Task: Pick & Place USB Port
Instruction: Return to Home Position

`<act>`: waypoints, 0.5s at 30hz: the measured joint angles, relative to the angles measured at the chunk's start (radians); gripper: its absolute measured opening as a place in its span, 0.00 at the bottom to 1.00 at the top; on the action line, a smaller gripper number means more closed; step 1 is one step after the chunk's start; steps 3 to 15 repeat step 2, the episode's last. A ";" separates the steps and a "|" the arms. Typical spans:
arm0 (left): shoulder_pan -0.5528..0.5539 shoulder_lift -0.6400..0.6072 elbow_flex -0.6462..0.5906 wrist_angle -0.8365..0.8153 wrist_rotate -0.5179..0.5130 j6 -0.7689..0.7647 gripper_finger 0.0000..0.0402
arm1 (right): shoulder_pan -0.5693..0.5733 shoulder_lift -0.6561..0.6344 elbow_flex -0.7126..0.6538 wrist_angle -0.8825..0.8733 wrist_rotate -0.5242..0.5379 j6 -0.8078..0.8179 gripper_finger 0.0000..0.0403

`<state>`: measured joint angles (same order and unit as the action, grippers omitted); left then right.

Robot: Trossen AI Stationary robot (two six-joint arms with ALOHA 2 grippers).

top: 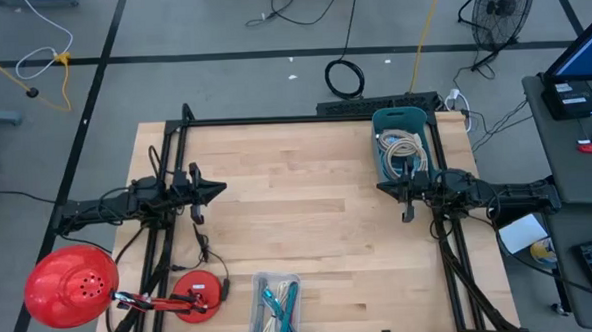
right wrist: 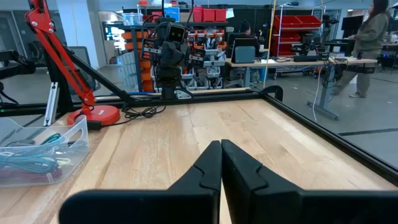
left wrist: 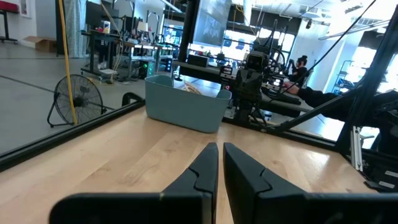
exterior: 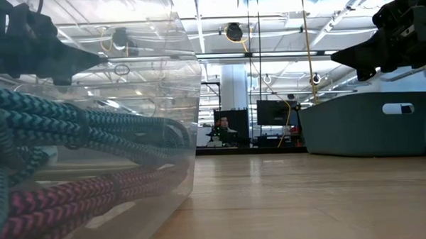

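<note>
Both clenched, holding nothing: left gripper (top: 215, 190) over left of table (top: 309, 225), right gripper (top: 387, 188) just beside blue bin (top: 377, 142); cables (top: 277, 305) in transparent bin (top: 256, 281).

A smooth, pale wooden table (top: 318, 215) carries a clear, glossy plastic bin (exterior: 170, 78) of braided, cloth-sheathed cables (exterior: 78, 128). The blue bin (exterior: 362, 128) across the table is matt plastic.

2 bins stand well apart on the bench (top: 308, 215). The blue bin (top: 378, 147), upright near the far right corner, holds coiled light cables (top: 406, 153). The clear bin (top: 258, 288), at the near edge, holds braided teal cables (top: 279, 305) lying over pink cables (exterior: 74, 202).
</note>
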<state>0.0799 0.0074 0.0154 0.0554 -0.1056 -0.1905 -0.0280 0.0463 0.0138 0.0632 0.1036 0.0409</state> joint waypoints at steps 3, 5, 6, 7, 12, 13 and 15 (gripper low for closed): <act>0.000 0.000 0.000 0.000 0.000 0.000 0.06 | 0.000 0.000 0.000 0.000 0.000 0.000 0.00; 0.000 0.000 0.000 0.000 0.000 0.000 0.06 | 0.000 0.000 0.000 0.000 0.000 0.000 0.00; 0.000 0.000 0.000 0.000 0.000 0.000 0.06 | 0.000 0.000 0.000 0.000 0.000 0.000 0.00; 0.000 0.000 0.000 0.000 0.000 0.000 0.06 | 0.000 0.000 0.000 0.000 0.000 0.000 0.00; 0.000 0.000 0.000 0.000 0.000 0.000 0.06 | 0.000 0.000 0.000 0.000 0.000 0.000 0.00; 0.000 0.000 0.000 0.000 0.000 0.000 0.06 | 0.000 0.000 0.000 0.000 0.000 0.000 0.00; 0.000 0.000 0.000 0.000 0.000 0.000 0.06 | 0.000 0.000 0.000 0.000 0.000 0.000 0.00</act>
